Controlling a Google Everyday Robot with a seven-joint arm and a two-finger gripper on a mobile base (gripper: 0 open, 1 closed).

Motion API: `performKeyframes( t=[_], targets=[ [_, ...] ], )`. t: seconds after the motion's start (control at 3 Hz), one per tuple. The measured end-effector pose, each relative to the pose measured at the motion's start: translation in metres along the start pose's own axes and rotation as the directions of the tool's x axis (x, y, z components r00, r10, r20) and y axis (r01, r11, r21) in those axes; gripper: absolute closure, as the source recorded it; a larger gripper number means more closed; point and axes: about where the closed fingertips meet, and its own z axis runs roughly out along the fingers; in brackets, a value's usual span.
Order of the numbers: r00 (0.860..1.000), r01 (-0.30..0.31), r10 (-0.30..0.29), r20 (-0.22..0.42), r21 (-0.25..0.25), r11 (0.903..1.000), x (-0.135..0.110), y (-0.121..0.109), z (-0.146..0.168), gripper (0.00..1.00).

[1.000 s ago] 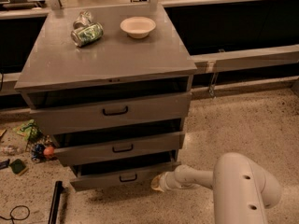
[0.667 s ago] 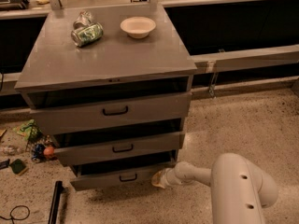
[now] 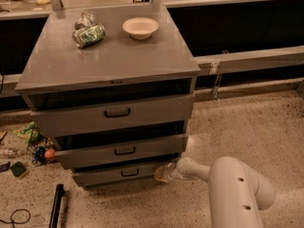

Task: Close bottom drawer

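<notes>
The bottom drawer (image 3: 118, 173), lowest in the grey cabinet (image 3: 109, 61) near six o'clock, juts slightly out, not yet shut. The gripper (image 3: 163, 173) sits against its three o'clock end; whether it is open, I cannot tell. Probably a short push is left.

Low, horiz.: beige two-finger gripper (image 3: 161, 173). Slim white wrist link (image 3: 191, 169) just right of claw; bulky white rounded arm segment (image 3: 237, 194) lower-right of claw, elbow bent.

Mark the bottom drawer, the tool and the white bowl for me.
bottom drawer (image 3: 99, 176): camera view, left half of its grey front panel.
tool (image 3: 161, 174): camera view, its tip, at the bottom drawer's right end.
white bowl (image 3: 140, 27): camera view, middle of its hollow.
</notes>
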Motion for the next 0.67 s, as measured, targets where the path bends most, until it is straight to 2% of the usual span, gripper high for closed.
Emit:
performKeyframes(
  t=[0.33,0.67],
  targets=[
    [0.999,-0.001,0.001,0.051,-0.002,1.0000,-0.009,-0.004,-0.010,1.00],
    [0.990,-0.026,0.031,0.141,-0.042,0.9988,-0.027,0.018,-0.027,1.00]
  ],
)
